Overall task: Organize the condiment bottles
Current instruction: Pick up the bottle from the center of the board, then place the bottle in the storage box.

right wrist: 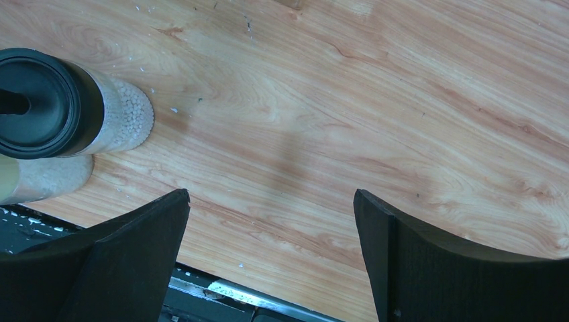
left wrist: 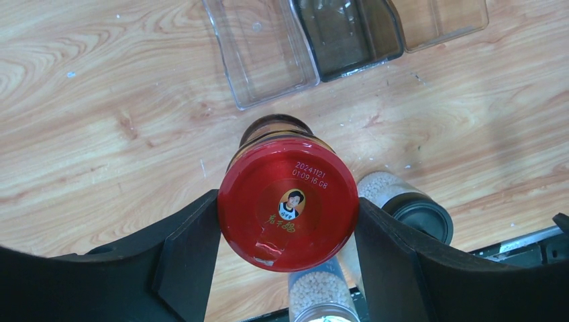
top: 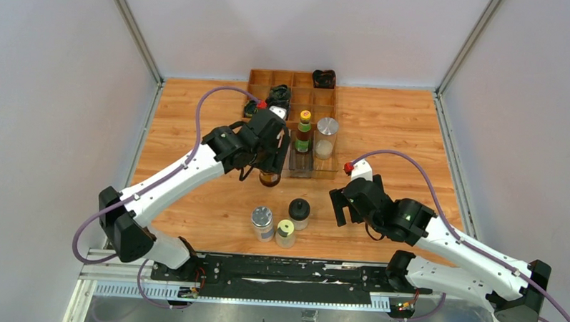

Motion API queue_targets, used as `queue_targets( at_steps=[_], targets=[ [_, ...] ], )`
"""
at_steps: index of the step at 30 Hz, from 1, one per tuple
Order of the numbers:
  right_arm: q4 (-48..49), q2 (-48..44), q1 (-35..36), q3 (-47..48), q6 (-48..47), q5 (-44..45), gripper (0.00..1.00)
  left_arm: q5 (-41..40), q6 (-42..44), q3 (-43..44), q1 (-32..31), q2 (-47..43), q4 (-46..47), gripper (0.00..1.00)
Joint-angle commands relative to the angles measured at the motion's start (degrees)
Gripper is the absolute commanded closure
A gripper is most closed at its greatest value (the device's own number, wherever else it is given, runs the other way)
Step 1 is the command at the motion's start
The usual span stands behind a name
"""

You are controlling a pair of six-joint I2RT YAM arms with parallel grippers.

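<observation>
– The left fingers (left wrist: 191,248) pinch the red-lid jar (left wrist: 288,201), one on each side of the lid.
– What does the lid say?
– "20241121" in white. Below that are a tiny face and yellow signs I can't read. The lid is round and shiny.
– Where is the jar?
– Just left of the clear tray (top: 300,169), over the wood table (top: 390,129).
– And the right fingers (right wrist: 127,261)?
– Spread wide, with nothing between them. Near them is a black-cap jar (right wrist: 40,100) full of small white balls.
– What is in the tray?
– A yellow-cap bottle (top: 304,133) and a silver-cap jar (top: 326,137), both standing up.
</observation>
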Motion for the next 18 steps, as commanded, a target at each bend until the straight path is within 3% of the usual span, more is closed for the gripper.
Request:
queue_targets(
  at_steps=[1,18],
  targets=[
    [-0.25,-0.39,0.60,-0.42,0.25,0.91,0.02,-0.29,1.70,4.83,-0.09,0.77,0.99,0.43],
    [-0.25,0.17,0.65,-0.68,0.55,1.04,0.01,6.82,6.05,14.64,5.97,7.12,-1.65,0.43]
  ],
)
